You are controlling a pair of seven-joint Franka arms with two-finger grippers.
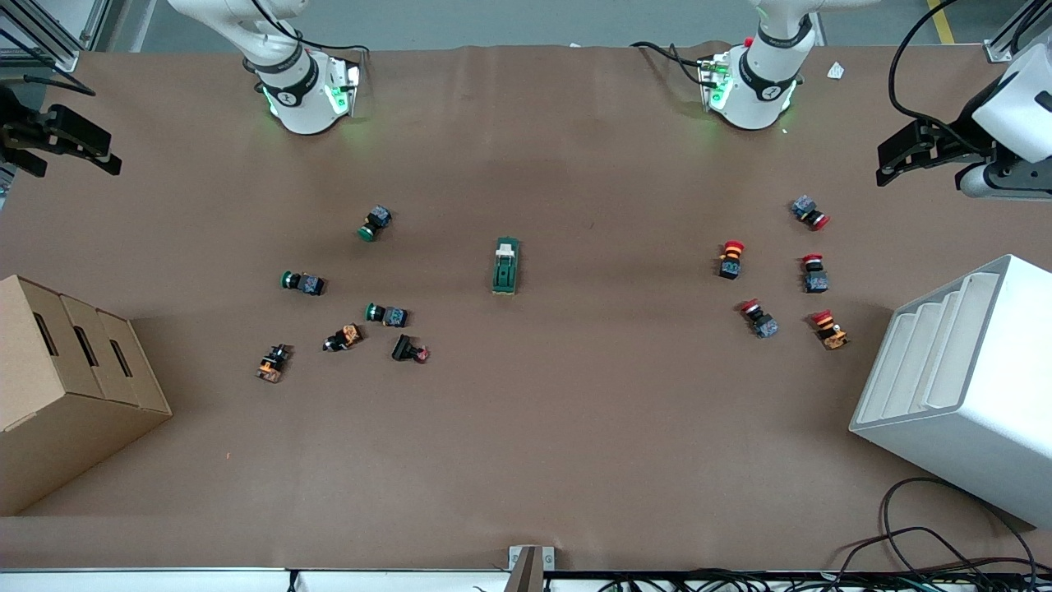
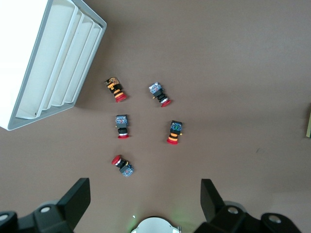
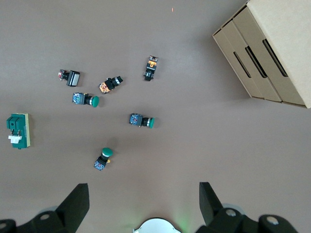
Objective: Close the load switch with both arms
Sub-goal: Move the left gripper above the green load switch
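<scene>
The white plastic tiered bin point(image 1: 953, 386) is sitting at the front view's lower right, the slotted cardboard box point(image 1: 66, 386) at its lower left; what either is holding cannot be told. At frame centre, on brown paper, the dark green rectangular load switch point(image 1: 506, 265) is lying, cream lever uppermost. The right wrist view is showing it whole; the left wrist view only clips its edge. The left gripper point(image 1: 904, 156) and right gripper point(image 1: 70, 144) are hanging wide open and empty at the upper edges.
</scene>
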